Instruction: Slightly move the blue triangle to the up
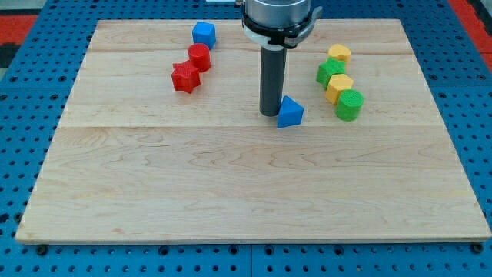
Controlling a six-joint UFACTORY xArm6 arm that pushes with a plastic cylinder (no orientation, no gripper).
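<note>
The blue triangle [290, 112] lies near the middle of the wooden board [231, 177], slightly toward the view's top. My tip [268, 114] rests on the board just to the view's left of the blue triangle, touching or almost touching its left edge. The dark rod rises straight up from there to the arm's mount at the view's top.
A blue cube [204, 33], a red cylinder [199, 56] and a red star [185, 77] sit at the upper left. At the upper right stand a yellow block [339, 54], a green block [330, 71], a yellow block [339, 87] and a green cylinder [349, 105].
</note>
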